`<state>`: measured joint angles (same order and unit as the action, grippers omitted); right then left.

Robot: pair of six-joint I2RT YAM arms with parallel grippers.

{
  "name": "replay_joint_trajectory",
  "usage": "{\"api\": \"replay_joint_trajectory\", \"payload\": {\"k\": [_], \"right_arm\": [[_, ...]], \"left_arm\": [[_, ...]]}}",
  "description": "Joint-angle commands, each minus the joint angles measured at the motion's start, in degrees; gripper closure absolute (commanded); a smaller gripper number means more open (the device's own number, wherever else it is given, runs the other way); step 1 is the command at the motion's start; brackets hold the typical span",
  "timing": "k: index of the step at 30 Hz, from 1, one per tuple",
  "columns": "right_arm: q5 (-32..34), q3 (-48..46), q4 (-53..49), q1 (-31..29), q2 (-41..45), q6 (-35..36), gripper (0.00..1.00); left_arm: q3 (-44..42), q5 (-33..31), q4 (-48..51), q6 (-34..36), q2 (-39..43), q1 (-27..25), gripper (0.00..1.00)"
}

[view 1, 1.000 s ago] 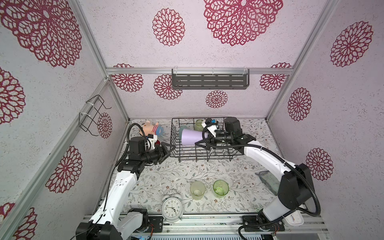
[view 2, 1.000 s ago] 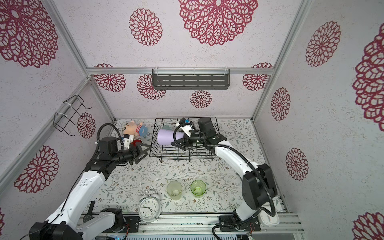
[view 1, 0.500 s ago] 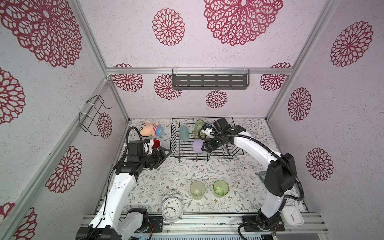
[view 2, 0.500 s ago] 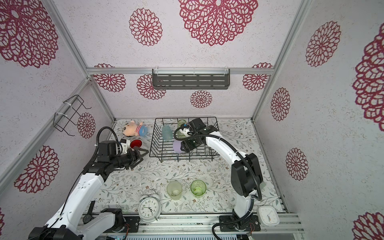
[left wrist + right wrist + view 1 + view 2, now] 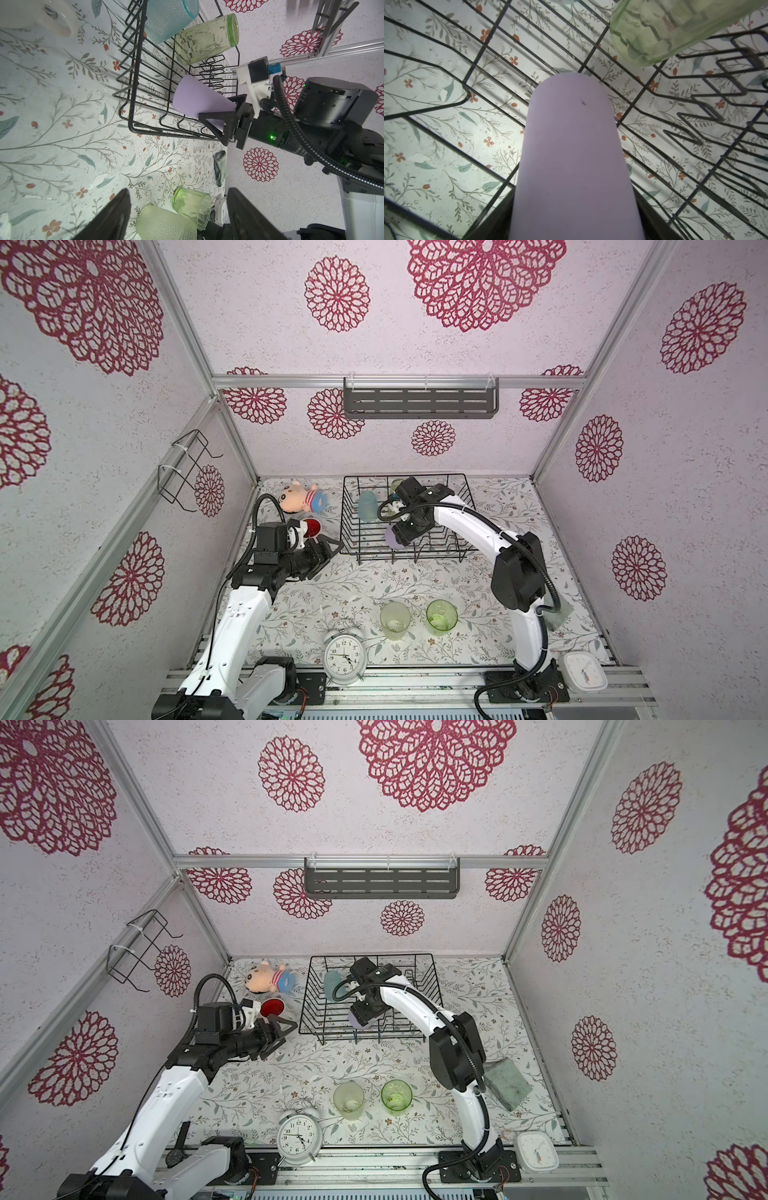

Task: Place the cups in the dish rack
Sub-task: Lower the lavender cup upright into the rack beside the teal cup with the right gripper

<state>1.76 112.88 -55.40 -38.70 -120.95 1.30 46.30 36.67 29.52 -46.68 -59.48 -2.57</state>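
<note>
Lilac tumbler (image 5: 199,101) between the right fingers (image 5: 216,122), inside the dish rack (image 5: 133,128)

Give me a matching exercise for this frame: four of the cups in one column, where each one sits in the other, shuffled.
Cups
1. lilac tumbler
2. light-blue cup
3. white mug
4. bright green tumbler

Places
A. on the table, left of the dish rack
B. in the rack's far left corner, nothing gripping it
C. on the table in front of the rack, beside a paler tumbler
D. inside the rack, between the jaws of the right gripper

Pairs: 1-D, 2-B, 3-A, 4-C
</note>
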Motion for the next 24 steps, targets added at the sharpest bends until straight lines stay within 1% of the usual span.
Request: {"api": "replay_joint_trajectory", "payload": {"k": [1,11,20,24], "right_arm": [[1.7,2.9,-4.6,0.0,-0.2,-1.2,0.37],[2.0,4.4,-4.2,0.2,-1.5,0.1,0.25],[3.2,5.8,-4.4,0.5,-2.4,-0.1,0.17],[0.0,5.5,-3.9,1.3,-1.9,-0.7,0.17]], "left_arm": [[-0.6,-0.2,0.3,1.3,0.0,0.5,0.23],[0.0,-0.1,1.2,2.6,-0.8,1.2,0.24],[-0.2,0.7,0.2,2.6,-0.9,1.2,0.25],[-0.2,1.2,0.0,2.8,-1.1,1.2,0.28]]}}
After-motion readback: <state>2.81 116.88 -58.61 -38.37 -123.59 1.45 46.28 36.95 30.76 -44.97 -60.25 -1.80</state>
